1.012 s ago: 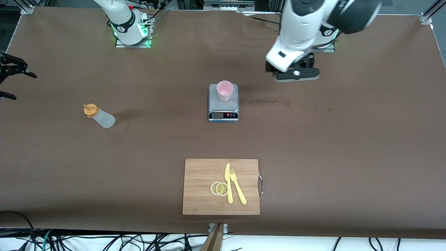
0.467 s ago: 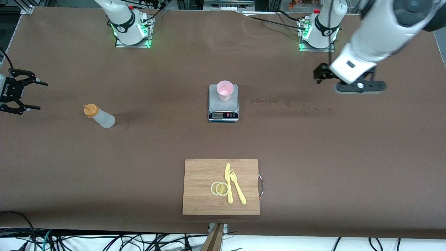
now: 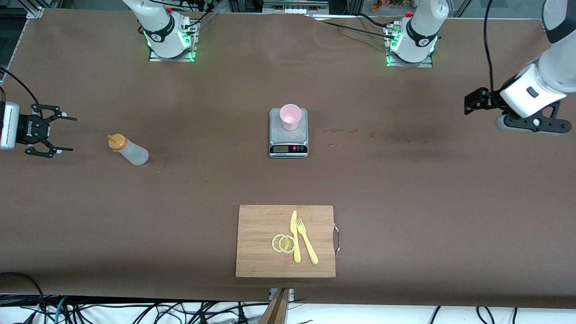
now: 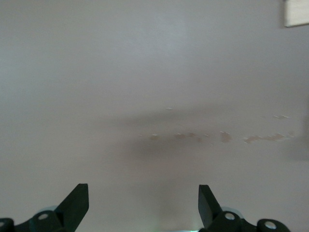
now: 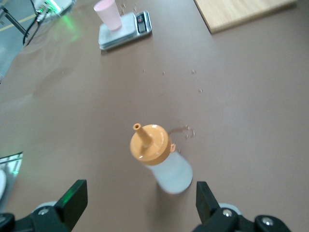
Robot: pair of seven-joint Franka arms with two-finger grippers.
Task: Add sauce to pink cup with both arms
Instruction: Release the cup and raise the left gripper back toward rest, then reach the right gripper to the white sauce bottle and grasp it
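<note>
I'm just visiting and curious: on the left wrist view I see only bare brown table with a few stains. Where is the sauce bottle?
Observer: The sauce bottle stands upright toward the right arm's end of the table. The open right gripper is close to it, not touching.
Operator: And the cup it goes into?
Observer: The pink cup stands on a grey scale in the middle of the table.
Operator: Anything else out there?
Observer: A wooden cutting board, nearer to the front camera than the scale, holds lemon slices, a yellow knife and a fork.
</note>
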